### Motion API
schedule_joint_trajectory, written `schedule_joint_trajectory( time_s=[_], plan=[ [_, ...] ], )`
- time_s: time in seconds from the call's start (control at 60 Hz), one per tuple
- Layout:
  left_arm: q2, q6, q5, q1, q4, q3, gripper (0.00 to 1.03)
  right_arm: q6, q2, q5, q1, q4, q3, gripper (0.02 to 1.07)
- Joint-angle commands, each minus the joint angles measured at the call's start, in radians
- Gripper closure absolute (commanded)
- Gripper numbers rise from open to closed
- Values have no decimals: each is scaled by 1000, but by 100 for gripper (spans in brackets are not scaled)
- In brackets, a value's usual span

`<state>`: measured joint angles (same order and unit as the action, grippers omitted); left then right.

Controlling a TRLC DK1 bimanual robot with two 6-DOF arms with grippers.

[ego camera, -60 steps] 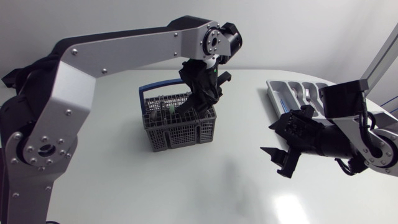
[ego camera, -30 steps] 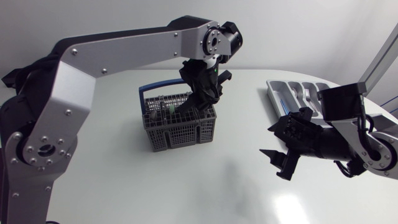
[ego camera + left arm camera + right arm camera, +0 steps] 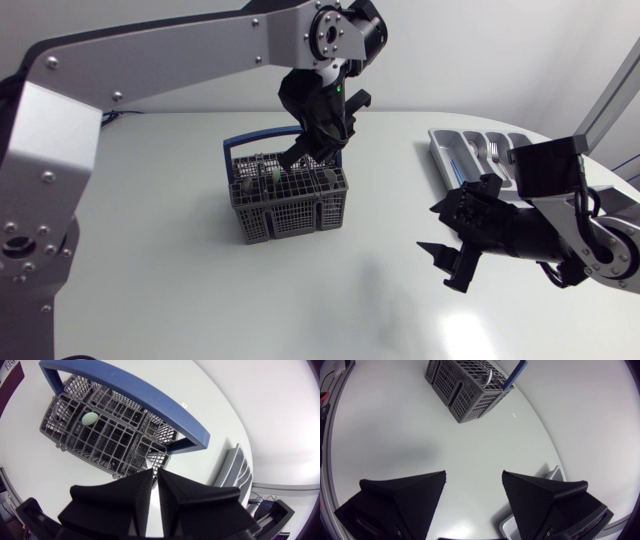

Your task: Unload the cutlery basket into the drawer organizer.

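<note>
Right gripper (image 3: 474, 477) spread wide, nothing between fingers, over white table (image 3: 410, 440). Grey cutlery basket (image 3: 462, 387) with blue handle (image 3: 516, 372) well ahead of it, upright, cutlery inside. Drawer organizer (image 3: 553, 472) corner by table edge, just beside one finger.

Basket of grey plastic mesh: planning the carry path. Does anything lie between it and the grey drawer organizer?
Nothing visible: bare white table lies between grey mesh basket and grey drawer organizer; the black right gripper hangs beside that path.

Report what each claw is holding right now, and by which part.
The right claw is open and holds nothing. The left claw hangs above the basket; it holds nothing either.
</note>
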<state>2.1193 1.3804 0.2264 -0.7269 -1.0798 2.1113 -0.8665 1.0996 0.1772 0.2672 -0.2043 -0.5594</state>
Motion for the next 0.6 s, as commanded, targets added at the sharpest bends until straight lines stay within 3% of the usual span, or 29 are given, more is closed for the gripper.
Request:
schedule_joint_trajectory(
  time_s=[0.0, 0.183, 0.367, 0.583],
  plan=[
    [-45, 9, 10, -2, -5, -36, 92, 14, -14, -12, 15, 8, 23, 26],
    [-61, 5, -9, -3, 4, -66, 86, 18, -21, -25, 30, 6, 26, 26],
    [-64, -1, -68, 9, 73, -131, 76, 20, -24, -27, 32, 6, 32, 26],
    [-61, -3, -75, 20, 144, -168, 72, 18, -18, -28, 30, 20, 39, 26]
  ],
)
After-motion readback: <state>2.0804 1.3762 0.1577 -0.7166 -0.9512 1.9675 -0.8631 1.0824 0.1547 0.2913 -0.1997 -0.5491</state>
